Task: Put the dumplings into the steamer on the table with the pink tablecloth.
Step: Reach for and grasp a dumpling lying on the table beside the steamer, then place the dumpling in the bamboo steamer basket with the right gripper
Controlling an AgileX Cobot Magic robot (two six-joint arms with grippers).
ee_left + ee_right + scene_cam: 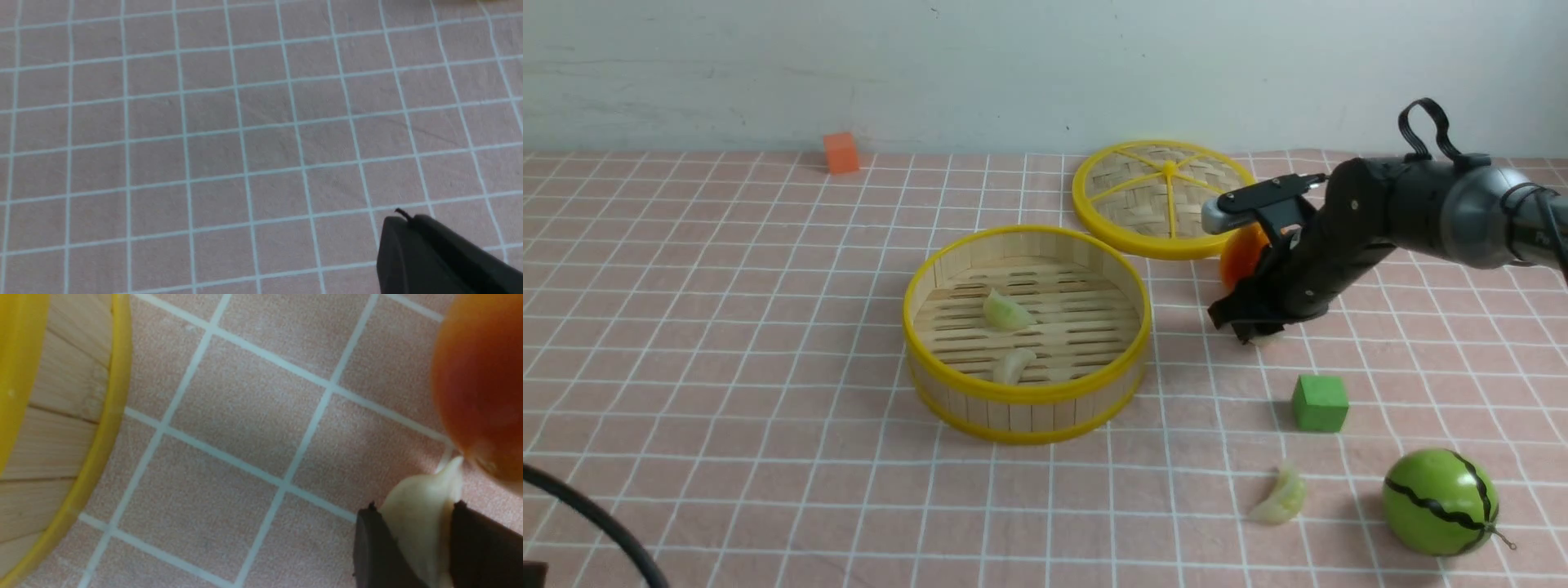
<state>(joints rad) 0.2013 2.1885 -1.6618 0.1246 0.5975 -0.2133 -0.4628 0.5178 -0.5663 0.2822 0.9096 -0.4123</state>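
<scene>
The pink tablecloth [727, 351] carries the steamer [1027, 394], which lies close on the robot's left of the right gripper [1250, 327], the nearer arm. That gripper sits low, pinched across the narrow width of a cream dumpling [421, 510] whose tip is just beside an orange toy [478, 384]. Of the left gripper [429, 253] only one dark finger shows, but it is shut. Two dumplings [1006, 312] lie inside the steamer; a fourth dumpling [1281, 496] lies near the green cube [1319, 403].

- Matte black right arm [1327, 253], blocky links, small screw heads.
- Rounded silver-grey joint [1478, 216] behind.
- Looped flat black cable [1421, 122] on top.
- Dark, blunt left gripper finger [429, 257], tiny wire stub at tip.
</scene>
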